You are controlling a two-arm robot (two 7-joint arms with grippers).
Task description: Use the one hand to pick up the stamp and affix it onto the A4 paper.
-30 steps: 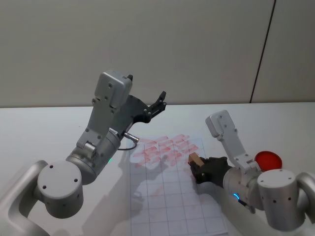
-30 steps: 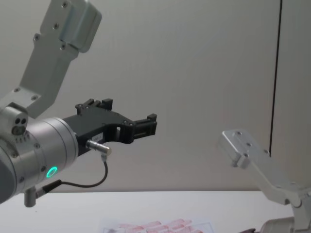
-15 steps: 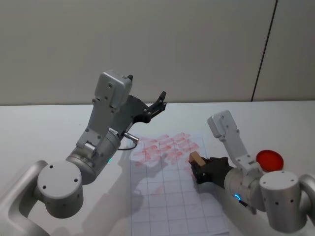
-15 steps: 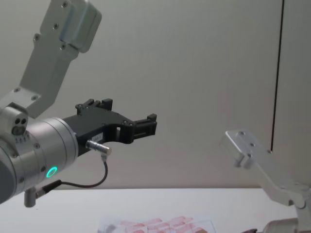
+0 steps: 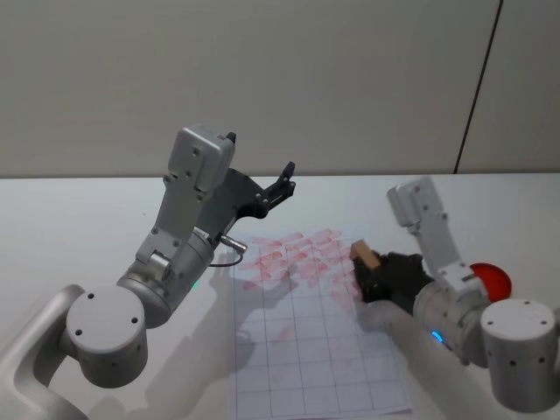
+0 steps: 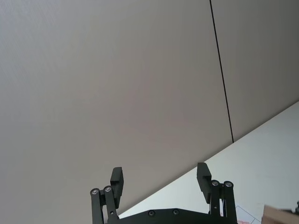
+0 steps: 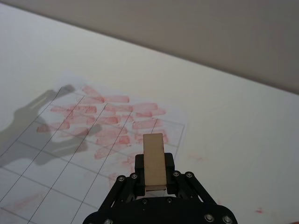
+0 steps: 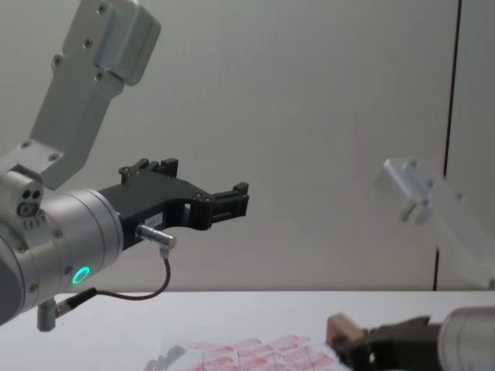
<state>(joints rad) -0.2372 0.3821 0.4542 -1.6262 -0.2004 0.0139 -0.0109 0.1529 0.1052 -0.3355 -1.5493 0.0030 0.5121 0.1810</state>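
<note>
Right end effector [image 7: 154, 183] grips stamp [image 7: 154, 160] lengthwise, pointing forward.

The A4 paper [image 5: 306, 324] is white, ruled with a thin dark grid and smeared with pink-red marks along its far rows; the stamp [image 7: 154, 159] is pale tan wood; a red round thing [image 5: 492, 278], perhaps an ink pad; the table [image 5: 79, 227] is white.

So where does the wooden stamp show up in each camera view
Head view: the wooden stamp sits in the right gripper, at the right edge of the A4 paper.
Chest view: stamp low right, beside the red marks.
Right wrist view: bottom centre, upright between the jaws.
Left wrist view: a tan corner at the bottom right edge is probably it.
Shared landmark: the paper's red marks.
</note>
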